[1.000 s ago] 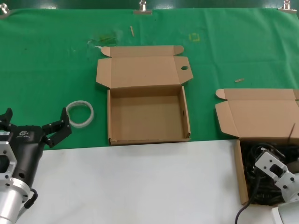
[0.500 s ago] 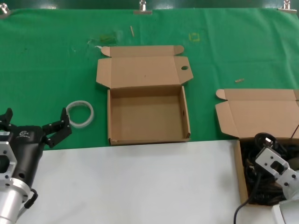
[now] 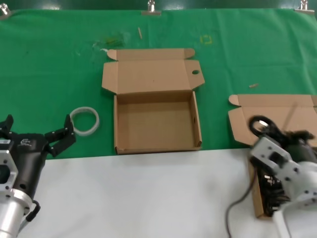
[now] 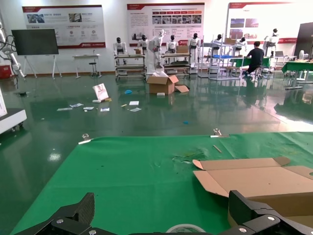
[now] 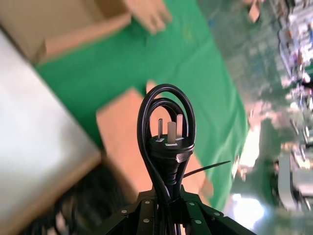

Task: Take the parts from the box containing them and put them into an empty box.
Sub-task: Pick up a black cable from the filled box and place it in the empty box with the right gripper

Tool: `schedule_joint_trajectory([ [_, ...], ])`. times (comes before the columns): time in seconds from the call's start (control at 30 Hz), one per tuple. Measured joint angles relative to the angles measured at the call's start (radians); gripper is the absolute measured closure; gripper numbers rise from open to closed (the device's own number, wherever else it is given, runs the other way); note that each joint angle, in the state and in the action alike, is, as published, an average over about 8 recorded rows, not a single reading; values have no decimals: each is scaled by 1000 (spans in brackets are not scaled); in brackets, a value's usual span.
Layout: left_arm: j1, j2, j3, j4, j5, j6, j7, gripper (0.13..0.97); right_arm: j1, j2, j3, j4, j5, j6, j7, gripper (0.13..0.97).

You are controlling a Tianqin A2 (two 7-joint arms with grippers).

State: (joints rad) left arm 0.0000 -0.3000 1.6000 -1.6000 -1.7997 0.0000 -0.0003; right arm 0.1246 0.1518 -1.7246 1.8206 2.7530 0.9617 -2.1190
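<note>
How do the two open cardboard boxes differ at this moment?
The middle box is bare inside, while the right box holds black power cords. The middle box's lid has an oval hole near one corner; no hole shows in the right box's lid. The right hand grips a cord above the right box; nothing hangs over the middle box. Both are shallow, brown, lids open.

Bright, even light; blurred right-wrist background.
</note>
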Motion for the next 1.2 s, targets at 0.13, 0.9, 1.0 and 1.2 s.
schedule_joint_trajectory([
  [0.13,0,0,0,0,0,0,0,132,45,0,-75,-3,0,-3,21,891],
  [0.9,0,0,0,0,0,0,0,132,282,1,-509,-259,0,-144,147,891],
  [1.0,0,0,0,0,0,0,0,132,294,1,-539,-276,0,-157,176,891],
  [1.2,0,0,0,0,0,0,0,132,320,1,-594,-300,0,-183,251,891],
])
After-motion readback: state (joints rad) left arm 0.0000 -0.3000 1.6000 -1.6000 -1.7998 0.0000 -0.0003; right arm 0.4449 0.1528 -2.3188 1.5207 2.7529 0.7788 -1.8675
